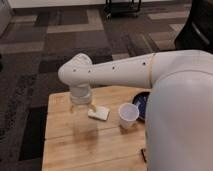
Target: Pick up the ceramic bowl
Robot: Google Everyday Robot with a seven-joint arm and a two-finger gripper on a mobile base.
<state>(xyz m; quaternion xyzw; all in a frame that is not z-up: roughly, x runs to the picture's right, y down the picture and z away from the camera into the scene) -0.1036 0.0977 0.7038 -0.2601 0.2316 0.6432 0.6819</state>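
Note:
The ceramic bowl is dark blue and sits at the right side of the wooden table. The white arm hides its right half. The arm reaches across from the right, and its wrist points down over the table's left part. The gripper hangs below the wrist, well to the left of the bowl and above the tabletop. A white paper cup stands between the gripper and the bowl.
A flat white pad lies on the table just right of the gripper. A small dark object lies near the front right edge. Patterned carpet surrounds the table. A dark cart stands at the back.

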